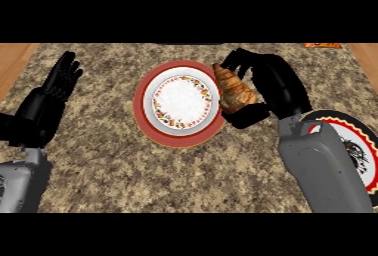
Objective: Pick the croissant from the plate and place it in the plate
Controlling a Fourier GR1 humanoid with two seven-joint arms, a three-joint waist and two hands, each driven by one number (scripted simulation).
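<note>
While it's hanging there:
right hand (267, 85): curling round the croissant (236, 89), beside the red-rimmed plate (177, 136)
handling: probably light, flaky, crushable
left hand (53, 92): resting, fingers straight

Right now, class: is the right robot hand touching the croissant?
Touching. The head view shows the right robot hand with fingers and thumb curled round the croissant.

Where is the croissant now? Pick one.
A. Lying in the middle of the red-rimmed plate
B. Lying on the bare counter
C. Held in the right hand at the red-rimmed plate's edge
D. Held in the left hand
C: the right hand curls round the croissant at the red-rimmed plate's right edge.
</note>
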